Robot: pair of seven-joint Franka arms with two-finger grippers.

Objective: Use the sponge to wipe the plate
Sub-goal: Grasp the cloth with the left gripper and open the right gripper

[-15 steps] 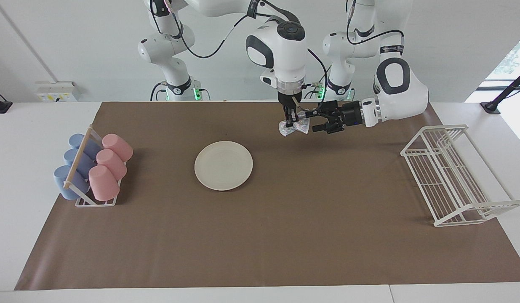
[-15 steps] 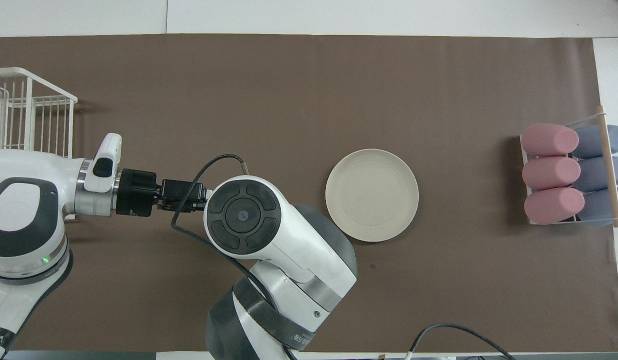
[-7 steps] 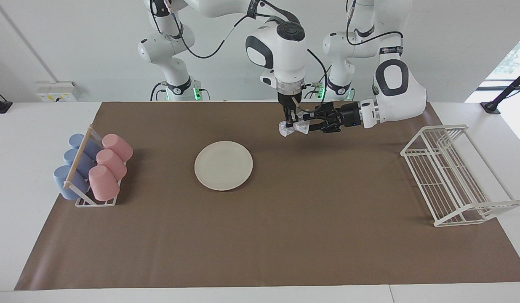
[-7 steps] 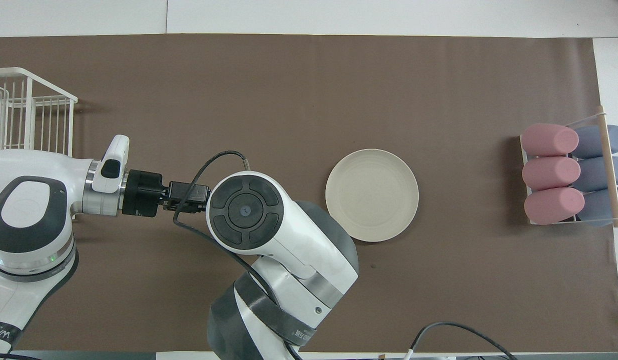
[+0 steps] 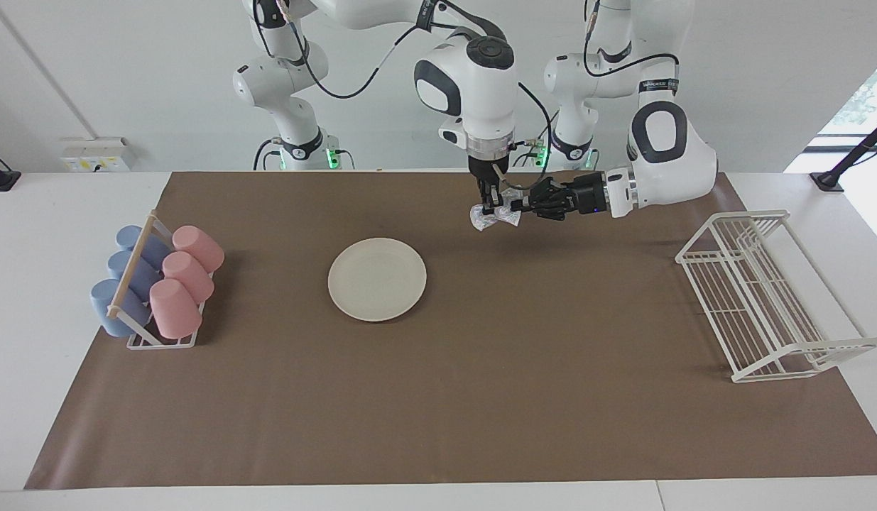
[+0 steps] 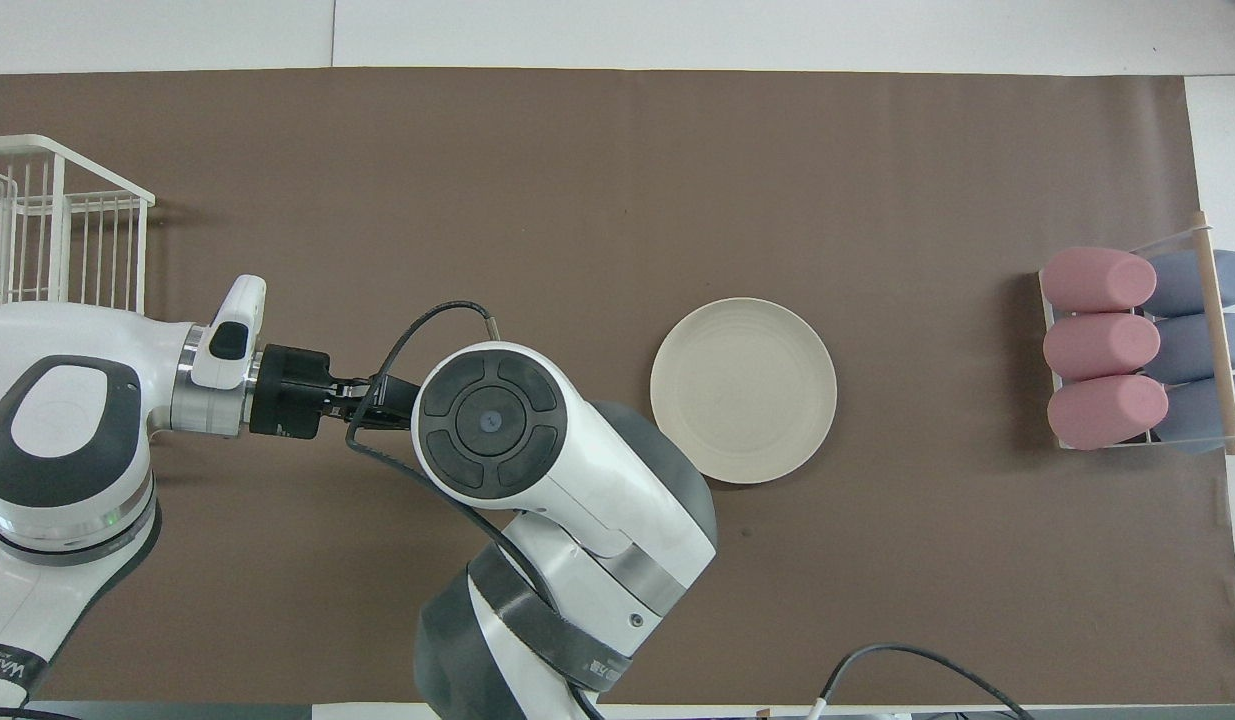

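The sponge (image 5: pixel 492 216) hangs in the air above the brown mat (image 5: pixel 481 397), a crumpled silvery wad pinched from above by the jaws of the right gripper (image 5: pixel 488 206), which points straight down. The left gripper (image 5: pixel 518 206) comes in level from the side and its tip touches the sponge's edge on the left arm's side; whether its jaws are spread or pressed together on the wad cannot be told. In the overhead view the right arm's wrist covers the sponge and both tips, so only the left gripper's black body (image 6: pixel 297 405) shows beside it.

The plate (image 5: pixel 377 279) lies flat on the mat near the middle of the worktop (image 5: pixel 26 298), toward the right arm's end from the sponge and well apart from it, with nothing on it.

At the right arm's end of the worktop a small rack (image 5: pixel 161 341) holds pink cups (image 5: pixel 186 282) and blue cups (image 5: pixel 126 284) lying on their sides. At the left arm's end stands a white wire dish rack (image 5: pixel 765 298).
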